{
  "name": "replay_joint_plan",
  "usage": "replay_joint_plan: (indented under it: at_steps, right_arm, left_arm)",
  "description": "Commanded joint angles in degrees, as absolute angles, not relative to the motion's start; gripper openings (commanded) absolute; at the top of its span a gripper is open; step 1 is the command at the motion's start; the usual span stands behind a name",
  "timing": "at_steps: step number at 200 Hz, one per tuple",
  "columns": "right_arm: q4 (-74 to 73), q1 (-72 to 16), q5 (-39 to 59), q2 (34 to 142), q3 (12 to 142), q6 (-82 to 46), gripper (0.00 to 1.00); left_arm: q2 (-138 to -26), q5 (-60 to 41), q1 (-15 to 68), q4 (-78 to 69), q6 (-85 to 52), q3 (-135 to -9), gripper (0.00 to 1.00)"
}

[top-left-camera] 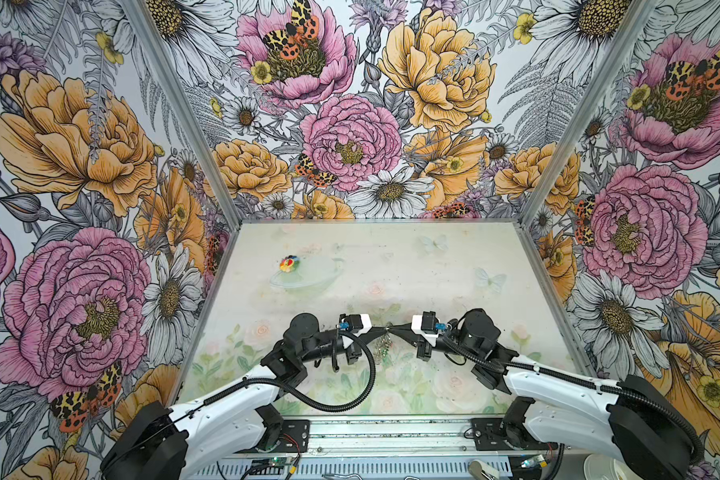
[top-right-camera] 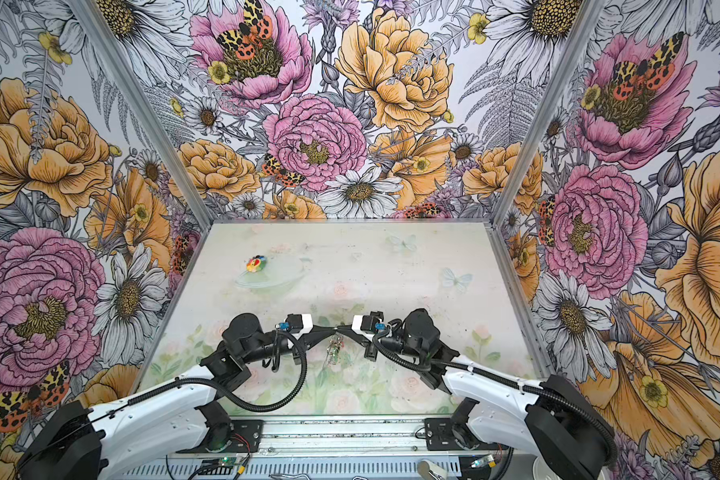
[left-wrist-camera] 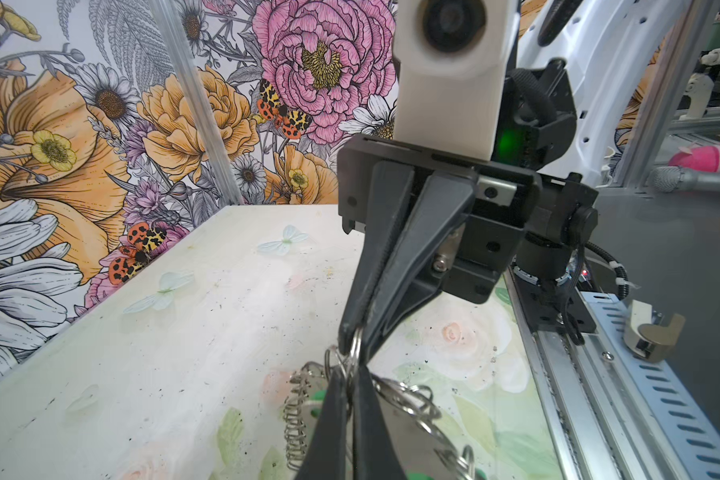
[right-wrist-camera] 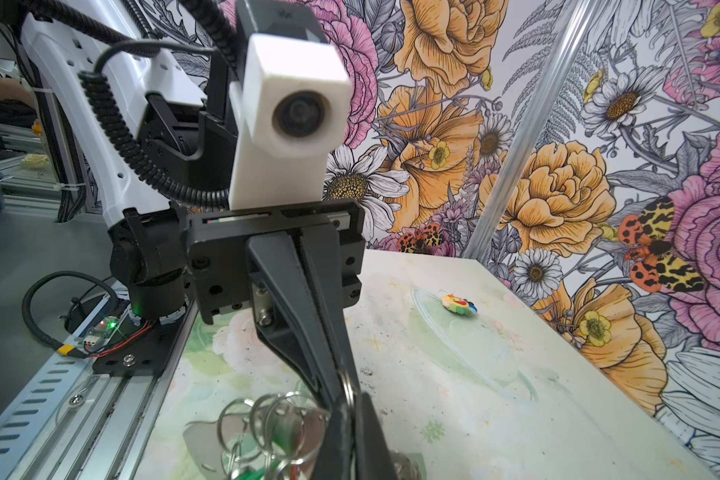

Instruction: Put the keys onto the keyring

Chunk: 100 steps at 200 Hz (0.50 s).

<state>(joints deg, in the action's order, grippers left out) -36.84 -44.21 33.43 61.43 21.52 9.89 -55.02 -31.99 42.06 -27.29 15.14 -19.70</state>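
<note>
Keyring (top-left-camera: pixel 383 348), with keys (left-wrist-camera: pixel 316 402).

Location: held above the table (top-left-camera: pixel 412 266), well apart from the round multicoloured toy (top-left-camera: pixel 288 264). From the toy it lay toward the table's near edge and to the right in both top views.

Holders: left gripper (top-left-camera: pixel 383 329) and right gripper (top-left-camera: pixel 392 329) met tip to tip above the bunch. Each had its jaws pressed together on a silver wire loop at the top of the keyring, as both wrist views showed.

Condition: grey plate fringed with many wire loops, hanging in a loose bunch below the pinch point. Whether its lowest loops touched the table could not be told. Green key heads showed among the loops in both wrist views. Whether the keys were already threaded or merely tangled in could not be told.

Handling (judged): light, all metal and hard plastic, not fragile. The plate looked stiff. The loops looked springy and slick, apt to slip or swing from a narrow pinch. Best hold would be flat across a single loop's wire, or on a key's green head, where the pads would meet plastic rather than round wire.

Orientation: in the top views the long axis ran from the pinch point away from the toy, judged a near-vertical hang. Key blades were hidden, so their pointing could not be told.
</note>
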Motion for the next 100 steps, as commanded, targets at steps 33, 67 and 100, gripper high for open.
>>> replay_joint_plan:
  at_steps: [33,67,100]
  right_arm:
    - [-5.9,-44.4,27.8,54.8,30.2,21.1,0.20]
    - [-2.8,-44.7,26.3,55.5,32.1,22.8,0.20]
    - [-2.0,-45.0,27.7,56.7,33.4,23.3,0.20]
  left_arm:
    - [-54.8,-22.6,45.2,-14.1,24.3,-24.5,0.00]
    - [-54.6,-22.0,46.4,-11.9,25.6,-25.8,0.00]
    - [-54.6,-23.0,46.6,-11.8,25.7,-25.7,0.00]
